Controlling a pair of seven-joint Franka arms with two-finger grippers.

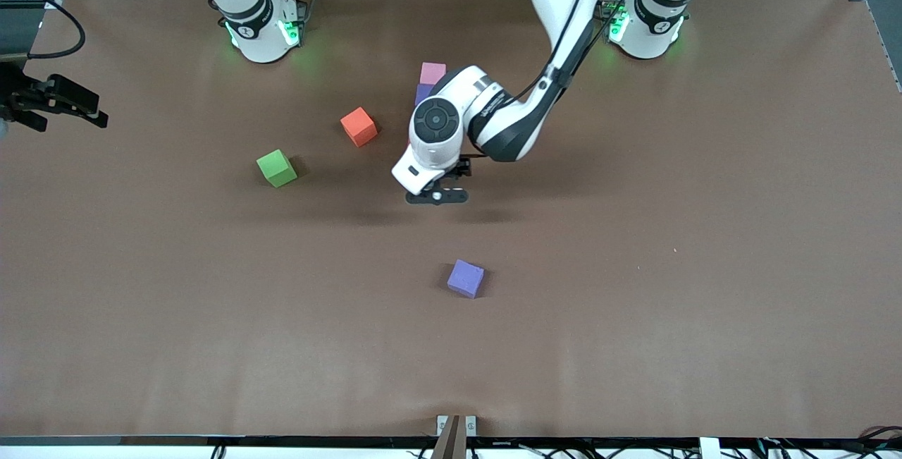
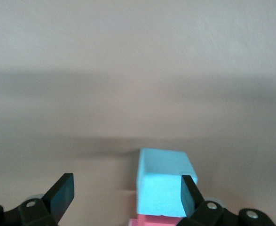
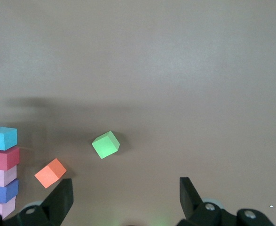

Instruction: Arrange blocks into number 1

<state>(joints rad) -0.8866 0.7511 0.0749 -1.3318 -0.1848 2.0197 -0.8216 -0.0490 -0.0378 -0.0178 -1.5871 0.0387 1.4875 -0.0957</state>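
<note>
- Over at the right arm's end I see the right gripper (image 3: pixel 123 200) parked up high, fingers spread wide with nothing between them; that arm waits.
- The green block (image 1: pixel 276 168) sits loose on the table (image 1: pixel 705 233), and the orange block (image 1: pixel 359 126) lies beside it, farther from the front camera and nearer the middle.
- Now the column: the right wrist view gives me five blocks in a touching line, a pink end block (image 3: pixel 0 207), a blue-purple one (image 3: pixel 3 190), a pale pink one (image 3: pixel 1 175), the red block (image 3: pixel 4 158) and the light blue block (image 3: pixel 1 137) at the end.
- In the front view my left arm covers most of that line; only the pink block (image 1: pixel 433 72) and a sliver of purple (image 1: pixel 421 94) peek out.
- The left gripper (image 2: pixel 123 193) hangs low over the light blue end (image 2: pixel 163 181), fingers apart and clamped on nothing, one finger (image 2: pixel 188 192) in front of the block's corner.
- I reckon the light blue one is placed, and the stroke is nearly built.
- A lone purple block (image 1: pixel 466 278) lies nearer the front camera, well apart.
- Next I'd lift clear without nudging the line, then fetch a loose block, likely the purple one.
</note>
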